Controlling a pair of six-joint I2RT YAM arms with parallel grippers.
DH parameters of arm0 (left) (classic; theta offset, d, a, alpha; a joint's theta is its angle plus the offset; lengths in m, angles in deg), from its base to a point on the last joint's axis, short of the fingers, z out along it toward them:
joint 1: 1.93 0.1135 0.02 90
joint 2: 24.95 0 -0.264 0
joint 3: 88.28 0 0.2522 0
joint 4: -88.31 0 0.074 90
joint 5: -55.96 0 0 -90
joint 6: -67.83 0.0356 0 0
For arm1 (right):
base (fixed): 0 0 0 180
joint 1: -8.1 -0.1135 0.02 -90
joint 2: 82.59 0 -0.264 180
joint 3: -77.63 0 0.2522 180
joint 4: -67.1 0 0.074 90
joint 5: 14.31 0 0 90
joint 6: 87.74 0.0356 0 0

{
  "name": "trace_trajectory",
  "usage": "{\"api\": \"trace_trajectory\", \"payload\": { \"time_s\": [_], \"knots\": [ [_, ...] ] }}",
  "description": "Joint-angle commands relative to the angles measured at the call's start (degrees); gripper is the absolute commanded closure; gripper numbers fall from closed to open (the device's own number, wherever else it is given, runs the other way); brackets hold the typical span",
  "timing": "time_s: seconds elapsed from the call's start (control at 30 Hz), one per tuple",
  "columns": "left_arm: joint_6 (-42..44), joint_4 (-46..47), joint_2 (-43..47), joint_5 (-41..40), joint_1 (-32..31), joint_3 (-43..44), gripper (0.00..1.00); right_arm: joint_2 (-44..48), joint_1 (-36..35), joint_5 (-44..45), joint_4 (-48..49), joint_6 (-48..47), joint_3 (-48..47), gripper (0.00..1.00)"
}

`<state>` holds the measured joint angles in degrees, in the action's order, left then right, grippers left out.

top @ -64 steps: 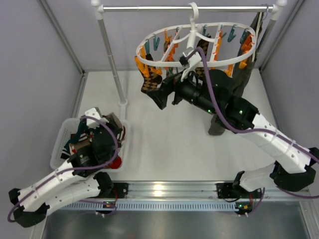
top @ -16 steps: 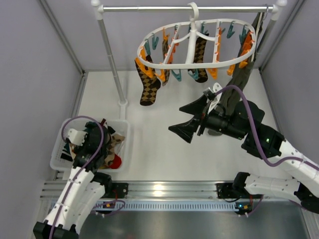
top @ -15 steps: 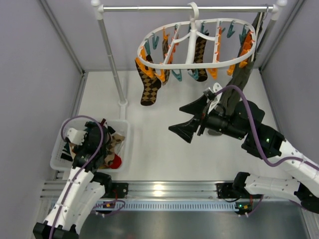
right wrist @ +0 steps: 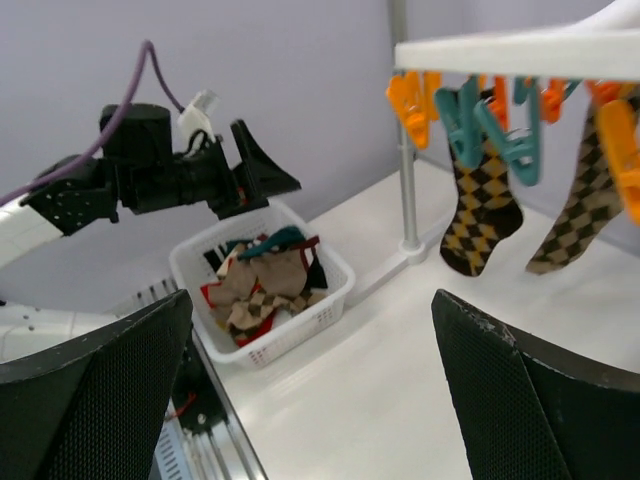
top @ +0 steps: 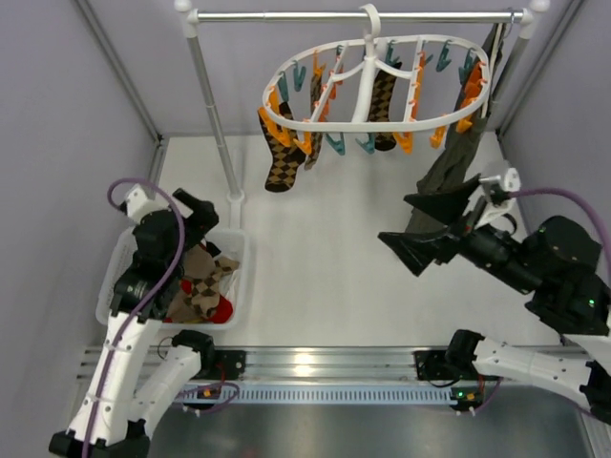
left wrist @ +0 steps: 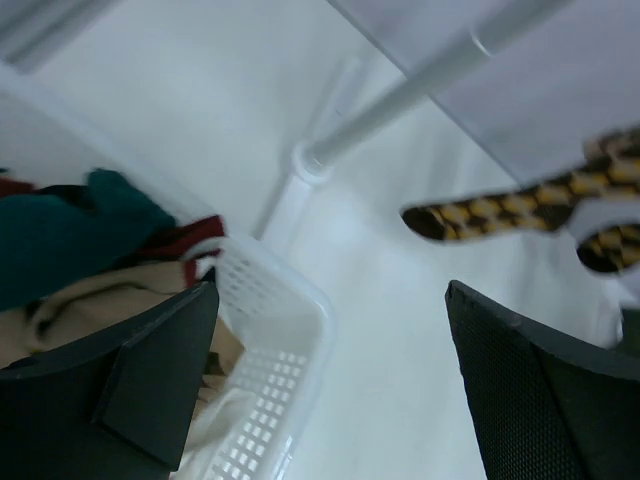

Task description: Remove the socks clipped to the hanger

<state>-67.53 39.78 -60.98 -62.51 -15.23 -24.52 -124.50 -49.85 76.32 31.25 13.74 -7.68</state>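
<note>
Ana: Both arms have moved since a moment ago. We see the right gripper (top: 393,219) pulled back from the hanger (top: 348,126), off to the right. The left gripper (left wrist: 332,290) has lifted up from the basket (top: 241,250).
Ben: Are they holding anything?
Ana: No. Both have their two fingers spread wide with nothing between them.
Ben: Where is the hanger?
Ana: It hangs by its hook from the metal rail (top: 353,15) at the back, high above the table (top: 315,286).
Ben: How many socks (top: 279,157) do we count on it?
Ana: Three brown checked ones from the top. One hangs low at the left front and one is in the middle. A thin one between them is hard to make out. The right wrist view shows only two.
Ben: And the clips (right wrist: 505,130)?
Ana: Orange ones and teal ones. They crowd together, so we cannot count them.
Ben: What is in the basket?
Ana: A pile of socks, tan, red and dark teal. They lie on each other, so we cannot count those either.
Ben: And the long green cloth (top: 447,167)?
Ana: It hangs at the right end, partly behind the right arm.
</note>
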Motion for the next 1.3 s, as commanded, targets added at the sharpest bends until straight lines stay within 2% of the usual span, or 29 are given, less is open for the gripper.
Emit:
{"api": "trace_trajectory", "payload": {
  "time_s": [0.0,0.1,0.2,0.3,0.33,0.4,0.57,0.7,0.8,1.0,1.27],
  "knots": [
    [13.09,6.90,-9.91,25.18,0.20,6.50,0.01,3.41,0.56,5.97,-4.44,-2.34,-4.30,0.01],
    [18.27,10.40,-17.38,36.16,-0.41,9.24,0.01,6.22,0.65,10.18,-7.00,-3.13,-5.79,0.01],
    [20.49,20.85,-19.42,43.47,-0.41,7.75,0.01,10.60,0.65,12.47,-9.02,-3.49,-6.50,0.01],
    [22.68,32.10,-20.74,47.96,-0.41,4.94,0.01,12.46,0.65,14.22,-12.01,-4.28,-8.69,0.01],
    [23.12,39.09,-21.79,49.29,-0.41,2.50,0.02,13.16,0.56,14.67,-13.76,-4.37,-10.26,0.00],
    [24.35,44.40,-23.11,50.34,-0.41,0.81,0.01,13.96,0.56,15.20,-15.26,-4.80,-11.68,0.01],
    [25.59,60.91,-32.86,55.26,-0.24,-3.14,0.01,14.23,0.56,13.97,-19.65,-6.21,-15.11,0.01],
    [25.41,69.99,-38.23,57.46,-0.24,-3.42,0.01,14.49,0.56,11.34,-20.72,-7.35,-14.85,0.01],
    [26.03,75.35,-41.48,57.57,-0.24,-2.98,0.01,13.96,0.56,9.41,-21.68,-8.31,-13.45,0.01],
    [28.92,76.34,-50.26,54.75,0.03,3.78,0.02,13.61,0.56,3.25,-19.67,-10.43,-9.67,0.01],
    [35.34,76.34,-49.84,49.57,0.03,3.62,0.01,13.08,0.56,0.70,-17.12,-14.65,-5.54,0.01]
  ]
}}
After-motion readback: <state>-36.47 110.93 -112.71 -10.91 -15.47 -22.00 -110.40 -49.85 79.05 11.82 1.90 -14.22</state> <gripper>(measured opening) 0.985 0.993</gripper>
